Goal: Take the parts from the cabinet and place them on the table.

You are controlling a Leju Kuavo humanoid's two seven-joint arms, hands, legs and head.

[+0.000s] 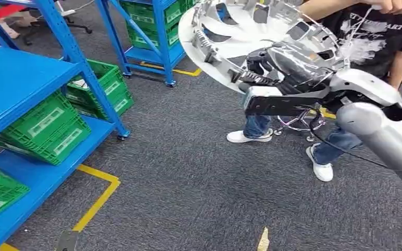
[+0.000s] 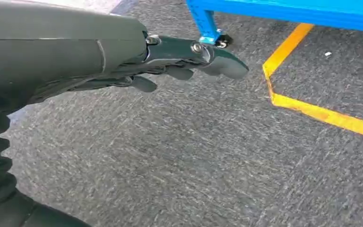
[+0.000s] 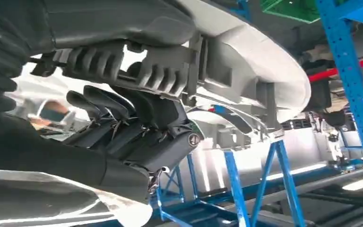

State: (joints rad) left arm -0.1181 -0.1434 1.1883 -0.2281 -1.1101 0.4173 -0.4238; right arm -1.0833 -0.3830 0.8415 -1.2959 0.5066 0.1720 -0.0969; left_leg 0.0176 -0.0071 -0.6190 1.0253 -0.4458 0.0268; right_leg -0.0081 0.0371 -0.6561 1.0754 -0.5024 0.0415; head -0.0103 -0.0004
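A: The right hand [image 1: 261, 70] grips a silver wheel cover [image 1: 225, 42], its dark fingers [image 3: 123, 113] curled over the ribbed inner rim. You can see that best from the right wrist, where the fingers press into the back of the part.

B: And where is the wheel cover itself?

A: Up in the air, tilted on edge, at the top of the head view, above the grey carpet floor [image 1: 188, 183]. Its hollow back faces the camera.

B: Someone is standing there too?

A: Yes, a person [image 1: 377, 36] in a dark printed shirt, jeans and white shoes stands just behind the part. One hand of theirs [image 1: 392, 5] is at the upper edge of the picture, near the cover's rim; whether it touches the cover I cannot tell.

B: What about the other arm?

A: The left hand [image 2: 189, 59] hangs over the carpet with nothing in it, fingers loosely spread. Beside it on the floor runs a yellow tape line [image 2: 312, 109], and the foot of a blue rack [image 2: 210, 28] stands close by.

B: The cabinet?

A: The blue shelving [image 1: 26, 83] fills the left side of the head view, with green crates [image 1: 52, 128] on its lower shelves. A second blue rack [image 1: 152, 31] with more green crates stands further back.
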